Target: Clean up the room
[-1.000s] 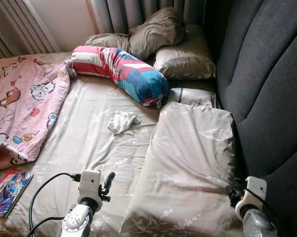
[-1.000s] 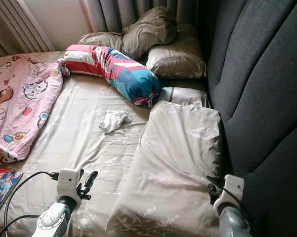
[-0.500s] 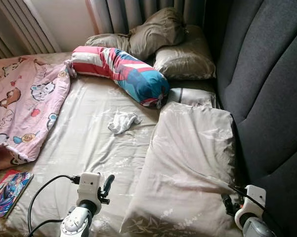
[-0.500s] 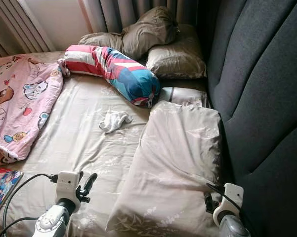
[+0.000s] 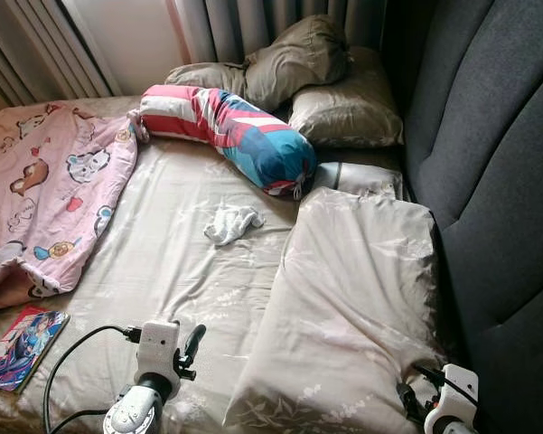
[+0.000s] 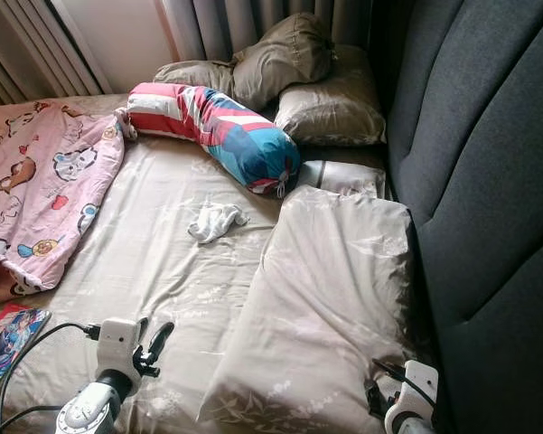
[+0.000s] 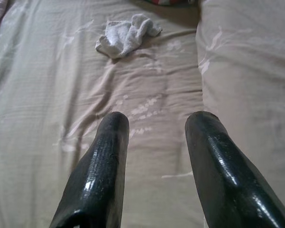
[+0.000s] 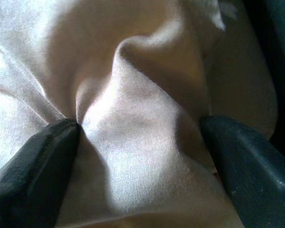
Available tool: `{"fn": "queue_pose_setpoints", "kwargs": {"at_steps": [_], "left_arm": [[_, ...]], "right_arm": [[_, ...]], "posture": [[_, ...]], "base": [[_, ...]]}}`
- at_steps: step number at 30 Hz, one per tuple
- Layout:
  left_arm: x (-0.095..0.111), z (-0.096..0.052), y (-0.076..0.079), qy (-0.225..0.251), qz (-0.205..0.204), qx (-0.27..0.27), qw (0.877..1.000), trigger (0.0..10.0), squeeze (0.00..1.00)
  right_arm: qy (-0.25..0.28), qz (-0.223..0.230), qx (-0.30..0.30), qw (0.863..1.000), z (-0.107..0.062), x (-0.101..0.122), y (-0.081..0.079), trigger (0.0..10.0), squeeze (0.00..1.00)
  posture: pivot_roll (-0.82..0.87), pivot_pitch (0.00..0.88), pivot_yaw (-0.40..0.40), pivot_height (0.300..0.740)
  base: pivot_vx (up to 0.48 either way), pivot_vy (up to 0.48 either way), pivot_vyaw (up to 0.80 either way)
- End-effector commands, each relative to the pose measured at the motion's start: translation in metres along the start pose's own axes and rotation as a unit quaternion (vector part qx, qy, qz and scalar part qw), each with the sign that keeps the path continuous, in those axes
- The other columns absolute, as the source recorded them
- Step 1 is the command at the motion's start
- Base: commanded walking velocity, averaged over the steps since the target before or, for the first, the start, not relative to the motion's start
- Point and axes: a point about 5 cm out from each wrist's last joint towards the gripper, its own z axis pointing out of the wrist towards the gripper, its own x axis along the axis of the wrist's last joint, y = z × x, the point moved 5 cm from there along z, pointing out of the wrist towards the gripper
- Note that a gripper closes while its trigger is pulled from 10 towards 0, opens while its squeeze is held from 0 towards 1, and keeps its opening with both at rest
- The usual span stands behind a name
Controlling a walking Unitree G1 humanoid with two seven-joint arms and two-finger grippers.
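right gripper (image 8: 142,142) fingers spread around a fold at near corner of big beige pillow (image 5: 361,307), its long axis running away along headboard (image 5: 497,163); left gripper (image 7: 154,137) open, empty, farther

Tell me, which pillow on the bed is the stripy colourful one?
The long bolster pillow, striped in red, white and blue, lying at the bed's far side. The other pillows, the big one by the headboard and those near the curtains, are plain beige or brown.
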Motion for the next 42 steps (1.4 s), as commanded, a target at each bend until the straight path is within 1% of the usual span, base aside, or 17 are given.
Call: {"fn": "queue_pose_setpoints", "kwargs": {"at_steps": [1, 2, 3, 4, 5, 6, 7, 8, 11, 16, 17, 18, 34, 42], "left_arm": [[-0.008, -0.007, -0.005, -0.018, 0.004, 0.003, 1.0, 10.0, 0.0], [-0.009, -0.01, -0.005, -0.019, 0.005, 0.002, 1.0, 10.0, 0.0], [-0.009, -0.011, -0.005, -0.019, 0.006, 0.002, 1.0, 10.0, 0.0], [-0.009, -0.011, -0.005, -0.019, 0.006, 0.002, 1.0, 10.0, 0.0], [-0.01, -0.013, -0.006, -0.021, 0.007, 0.001, 1.0, 10.0, 0.0], [-0.01, -0.014, -0.006, -0.022, 0.008, 0.001, 1.0, 10.0, 0.0], [-0.01, -0.014, -0.006, -0.022, 0.008, 0.001, 1.0, 10.0, 0.0], [-0.01, -0.015, -0.007, -0.023, 0.009, 0.0, 1.0, 10.0, 0.0], [-0.009, -0.017, -0.007, -0.024, 0.01, 0.001, 1.0, 10.0, 0.0], [-0.009, -0.021, -0.008, -0.028, 0.011, 0.002, 1.0, 10.0, 0.0], [-0.01, -0.022, -0.008, -0.03, 0.012, 0.002, 0.999, 10.0, 0.0], [-0.01, -0.023, -0.009, -0.031, 0.012, 0.003, 0.999, 10.0, 0.0], [-0.008, -0.022, -0.006, -0.034, 0.012, 0.0, 0.999, 10.0, 0.0], [-0.008, -0.02, -0.004, -0.034, 0.01, -0.001, 0.999, 10.0, 0.0]], "right_arm": [[-0.06, 0.018, 0.007, 0.998, -0.005, -0.041, -0.002, 10.0, 0.0], [-0.07, 0.03, 0.026, 0.997, -0.007, -0.049, -0.01, 10.0, 0.0], [-0.074, 0.032, 0.033, 0.996, -0.007, -0.053, -0.013, 10.0, 0.0], [-0.074, 0.032, 0.033, 0.996, -0.007, -0.053, -0.013, 10.0, 0.0], [-0.093, 0.032, 0.046, 0.994, -0.009, -0.065, -0.022, 10.0, 0.0], [-0.101, 0.031, 0.049, 0.993, -0.01, -0.069, -0.024, 10.0, 0.0], [-0.101, 0.031, 0.049, 0.993, -0.01, -0.069, -0.024, 10.0, 0.0], [-0.119, 0.029, 0.045, 0.991, -0.013, -0.08, -0.025, 10.0, 0.0], [-0.145, 0.025, 0.027, 0.989, -0.018, -0.099, -0.022, 10.0, 0.0], [-0.151, 0.03, 0.009, 0.988, -0.022, -0.109, -0.018, 10.0, 0.0], [-0.15, 0.022, -0.003, 0.988, -0.023, -0.11, -0.014, 0.8, 0.0], [-0.149, 0.021, 0.002, 0.989, -0.023, -0.11, -0.015, 0.0, 0.0], [-0.144, 0.008, -0.01, 0.99, -0.024, -0.111, -0.011, 0.0, 0.0], [-0.132, 0.004, -0.016, 0.991, -0.022, -0.106, -0.009, 0.0, 0.0]], "posture": [[0.05, 0.285, 0.108, 0.74], [0.06, 0.291, 0.111, 0.74], [0.07, 0.295, 0.115, 0.74], [0.07, 0.295, 0.115, 0.74], [0.07, 0.303, 0.119, 0.74], [0.07, 0.303, 0.12, 0.74], [0.07, 0.303, 0.12, 0.74], [0.08, 0.308, 0.122, 0.74], [0.09, 0.313, 0.126, 0.74], [0.1, 0.318, 0.128, 0.74], [0.1, 0.317, 0.129, 0.74], [0.1, 0.319, 0.129, 0.74], [0.09, 0.313, 0.13, 0.74], [0.08, 0.301, 0.125, 0.74]], "base": [[0.0, 0.0, 0.0], [0.0, 0.0, 0.0], [0.0, 0.0, 0.0], [0.0, 0.0, 0.0], [0.0, 0.0, 0.0], [0.0, 0.0, 0.0], [0.0, 0.0, 0.0], [0.0, 0.0, 0.0], [0.0, 0.0, 0.0], [0.0, 0.0, 0.0], [0.0, 0.0, 0.0], [0.0, 0.0, 0.0], [0.0, 0.0, 0.0], [0.0, 0.0, 0.0]]}}
